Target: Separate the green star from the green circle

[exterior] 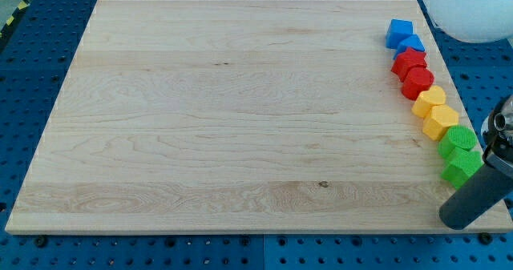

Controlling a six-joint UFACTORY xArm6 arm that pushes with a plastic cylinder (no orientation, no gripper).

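The green circle (458,139) and the green star (461,167) sit touching each other at the lower end of a line of blocks along the board's right edge, the star nearer the view's bottom. My dark rod comes in from the right edge. My tip (459,215) rests just below the green star, close to it, near the board's bottom right corner. I cannot tell if it touches the star.
Above the green circle the line runs up the right edge: two yellow blocks (437,114), two red blocks (414,71), two blue blocks (403,38). The wooden board (232,118) lies on a blue perforated table. A white rounded object (469,10) sits at the top right.
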